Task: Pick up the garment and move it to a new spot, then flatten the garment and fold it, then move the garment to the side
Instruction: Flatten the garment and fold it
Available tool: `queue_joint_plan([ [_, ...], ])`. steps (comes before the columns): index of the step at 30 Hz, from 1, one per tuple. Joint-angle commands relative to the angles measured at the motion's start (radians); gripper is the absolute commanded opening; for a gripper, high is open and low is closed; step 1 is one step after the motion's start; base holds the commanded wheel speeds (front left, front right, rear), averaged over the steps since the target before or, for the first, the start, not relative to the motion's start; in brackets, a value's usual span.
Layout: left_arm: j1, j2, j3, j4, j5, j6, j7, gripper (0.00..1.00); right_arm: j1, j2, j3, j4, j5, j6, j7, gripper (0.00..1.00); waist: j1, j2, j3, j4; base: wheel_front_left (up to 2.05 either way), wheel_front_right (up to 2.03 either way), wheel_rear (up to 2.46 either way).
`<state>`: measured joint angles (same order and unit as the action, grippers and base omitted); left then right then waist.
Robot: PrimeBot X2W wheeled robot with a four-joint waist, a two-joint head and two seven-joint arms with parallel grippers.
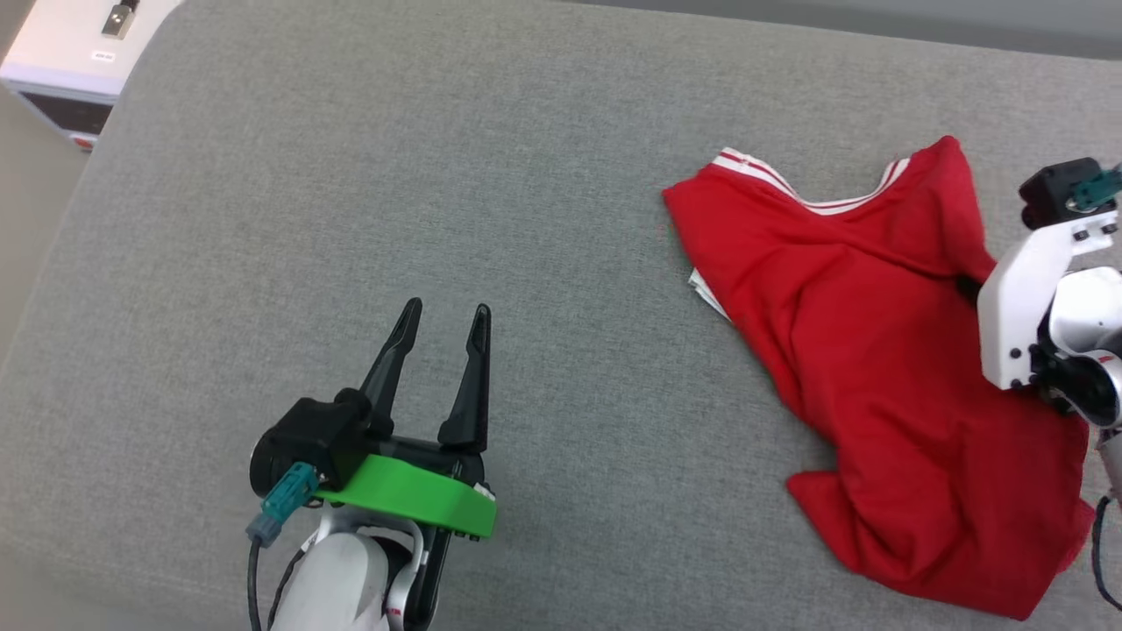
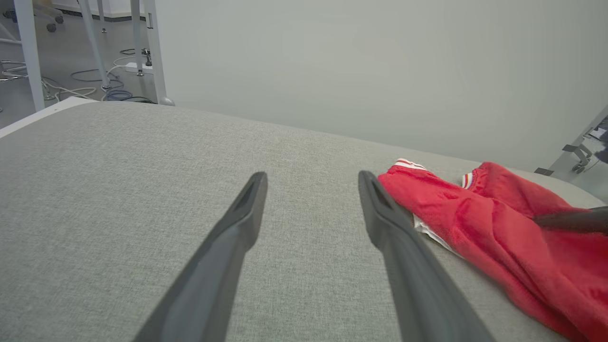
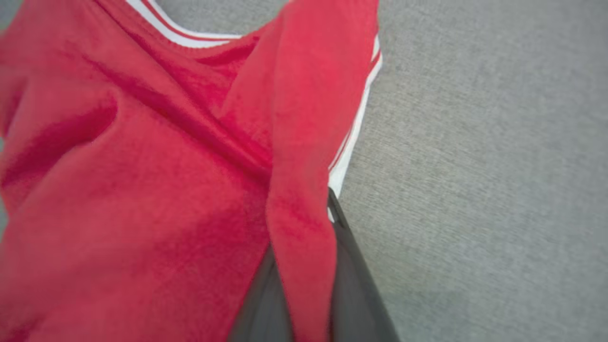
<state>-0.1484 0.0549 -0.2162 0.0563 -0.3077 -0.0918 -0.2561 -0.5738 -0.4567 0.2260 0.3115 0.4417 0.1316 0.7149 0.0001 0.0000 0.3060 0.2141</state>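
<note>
Closest of all, in the right wrist view, the right gripper (image 3: 304, 237) has its two dark fingers (image 3: 354, 280) close together, with a fold of the red T-shirt (image 3: 142, 190) pinched between them. The fold hangs over one finger and hides most of it. This picture is a bit blurry, so the tips are hard to see

The red T-shirt lies crumpled on the grey padded top (image 1: 438, 175), on the top's right side, and reaches close to its near edge. The striped neck trim (image 1: 815, 200), red and white, is at the end nearer the top's far edge. A small white bit (image 1: 706, 294) peeks out from under the shirt on the side facing the top's middle; I cannot tell what part it is. In the head view the white wrist (image 1: 1021, 289) of the right arm covers some of the shirt, and the fingers are almost all hidden behind it

The left gripper (image 1: 447, 308) hangs over the bare middle of the grey padded top, well apart from the shirt. Its fingers are spread wide with nothing between them. In the left wrist view one of them blocks a bit of the shirt's edge

Past the far left corner of the padded top stands a white box (image 1: 61, 53), cut off by the picture's edge. The little thing (image 1: 118, 17) on it is too small to make out
</note>
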Motion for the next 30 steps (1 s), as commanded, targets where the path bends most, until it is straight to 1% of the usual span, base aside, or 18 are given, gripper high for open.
queue_joint_plan([
  [1, -0.009, -0.005, 0.005, 0.003, 0.004, -0.001, -0.006, 1.0, 0.012, -0.018, -0.004, -0.003, -0.004, -0.001, -0.015, 0.0, -0.0001, 0.0, -0.016, -0.031, 0.0, 0.0, 0.0],
  [6, -0.015, -0.005, 0.009, 0.006, 0.004, -0.003, -0.006, 1.0, 0.038, -0.077, -0.039, 0.013, -0.029, -0.001, -0.058, 0.0, -0.0001, 0.0, -0.019, -0.062, 0.0, 0.0, 0.0],
  [8, -0.018, -0.005, 0.01, 0.009, 0.004, -0.004, -0.006, 1.0, 0.052, -0.091, -0.055, 0.026, -0.044, -0.001, -0.077, 0.0, -0.0001, 0.0, -0.018, -0.07, 0.0, 0.0, 0.0],
  [12, -0.023, -0.005, 0.013, 0.013, 0.002, -0.005, -0.006, 1.0, 0.078, -0.088, -0.094, 0.06, -0.061, -0.001, -0.111, 0.0, -0.0001, 0.0, -0.018, -0.082, 0.0, 0.0, 0.0],
  [15, -0.028, -0.005, 0.015, 0.018, 0.0, -0.006, -0.006, 1.0, 0.09, -0.069, -0.112, 0.081, -0.07, -0.001, -0.147, 0.0, -0.0001, 0.0, -0.018, -0.09, 0.0, 0.0, 0.0],
  [16, -0.029, -0.005, 0.016, 0.02, 0.0, -0.006, -0.006, 1.0, 0.09, -0.063, -0.116, 0.084, -0.073, -0.001, -0.163, 0.51, -0.0001, 0.0, -0.019, -0.093, 0.0, 0.0, 0.0],
  [17, -0.029, -0.005, 0.017, 0.022, 0.0, -0.006, -0.006, 1.0, 0.089, -0.054, -0.122, 0.089, -0.077, -0.001, -0.184, 1.0, -0.0001, 0.0, -0.02, -0.097, 0.0, 0.0, 0.0],
  [20, -0.029, -0.005, 0.022, 0.027, 0.001, -0.006, -0.006, 1.0, 0.086, -0.034, -0.125, 0.098, -0.088, -0.001, -0.239, 1.0, -0.0001, 0.0, -0.029, -0.109, 0.0, 0.0, 0.0],
  [24, -0.029, -0.005, 0.03, 0.035, 0.004, -0.009, -0.006, 1.0, 0.085, -0.008, -0.139, 0.089, -0.093, -0.001, -0.34, 1.0, -0.0001, 0.0, -0.052, -0.128, 0.0, 0.0, 0.0],
  [30, -0.026, -0.005, 0.047, 0.041, -0.013, -0.016, -0.006, 1.0, 0.118, 0.034, -0.17, 0.016, -0.085, -0.001, -0.564, 1.0, -0.0001, 0.0, -0.103, -0.159, 0.0, 0.0, 0.0],
])
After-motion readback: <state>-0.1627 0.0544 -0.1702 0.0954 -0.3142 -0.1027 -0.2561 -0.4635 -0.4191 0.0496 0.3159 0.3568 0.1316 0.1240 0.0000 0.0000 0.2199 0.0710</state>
